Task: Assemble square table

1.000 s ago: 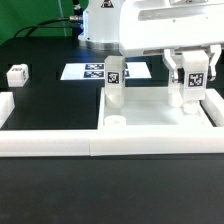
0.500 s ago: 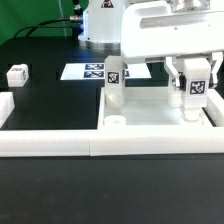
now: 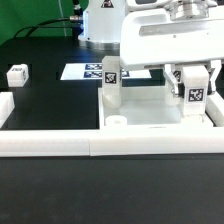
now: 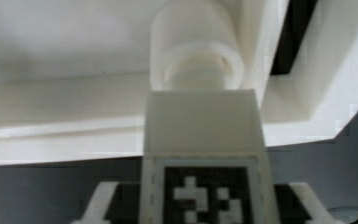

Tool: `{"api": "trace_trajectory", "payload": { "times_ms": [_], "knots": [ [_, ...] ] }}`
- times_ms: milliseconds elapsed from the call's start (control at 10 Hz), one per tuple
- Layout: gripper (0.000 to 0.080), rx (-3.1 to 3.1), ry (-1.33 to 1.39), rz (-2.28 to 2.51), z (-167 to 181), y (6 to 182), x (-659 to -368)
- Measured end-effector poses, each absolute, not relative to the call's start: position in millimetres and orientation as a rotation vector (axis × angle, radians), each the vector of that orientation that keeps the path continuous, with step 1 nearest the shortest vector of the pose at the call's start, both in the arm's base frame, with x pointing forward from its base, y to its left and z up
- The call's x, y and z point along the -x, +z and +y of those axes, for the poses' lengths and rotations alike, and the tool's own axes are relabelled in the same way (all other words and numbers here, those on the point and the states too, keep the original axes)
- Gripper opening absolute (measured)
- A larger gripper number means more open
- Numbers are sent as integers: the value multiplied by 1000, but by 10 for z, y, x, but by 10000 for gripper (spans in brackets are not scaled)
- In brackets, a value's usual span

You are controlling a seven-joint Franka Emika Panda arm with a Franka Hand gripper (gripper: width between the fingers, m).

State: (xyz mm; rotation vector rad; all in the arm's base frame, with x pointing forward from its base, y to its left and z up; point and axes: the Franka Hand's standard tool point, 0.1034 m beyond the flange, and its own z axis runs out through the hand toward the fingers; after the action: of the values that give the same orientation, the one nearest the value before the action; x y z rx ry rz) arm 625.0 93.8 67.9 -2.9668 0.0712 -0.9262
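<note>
The white slab [image 3: 150, 112] lies on the black desk [image 3: 50, 190], filling the exterior view from its centre out toward four o'clock, with its raised rim against the long front bar [image 3: 60, 143]. One leg [image 3: 111, 82] stands upright on the slab's far corner, at about twelve o'clock in that view, its tag facing the camera. The near corner below it shows an open hole [image 3: 117, 120]. At three o'clock the tool [image 3: 197, 86] pinches a second leg [image 3: 197, 97] between its two fingers. This one is held upright, tag forward, over the slab's corner on that side. From the wrist view its round end points down at the slab just inside the rim, but I cannot tell whether it touches. A third leg, the loose one [image 3: 17, 74], sits on the desk well apart at nine o'clock. The marker board [image 3: 88, 71] lies flat at eleven o'clock, behind the slab.
</note>
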Motion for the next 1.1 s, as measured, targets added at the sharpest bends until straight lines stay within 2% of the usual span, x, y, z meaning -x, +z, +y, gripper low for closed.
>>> {"api": "trace_trajectory", "payload": {
  "times_ms": [500, 800, 900, 1000, 1100],
  "knots": [
    [272, 2953, -962, 80, 1153, 671, -6225],
    [272, 2956, -933, 78, 1145, 669, -6232],
    [377, 2961, -906, 76, 1152, 636, -6212],
    [516, 2961, -906, 76, 1152, 635, -6211],
    [611, 2962, -904, 76, 1152, 630, -6208]
  ]
}}
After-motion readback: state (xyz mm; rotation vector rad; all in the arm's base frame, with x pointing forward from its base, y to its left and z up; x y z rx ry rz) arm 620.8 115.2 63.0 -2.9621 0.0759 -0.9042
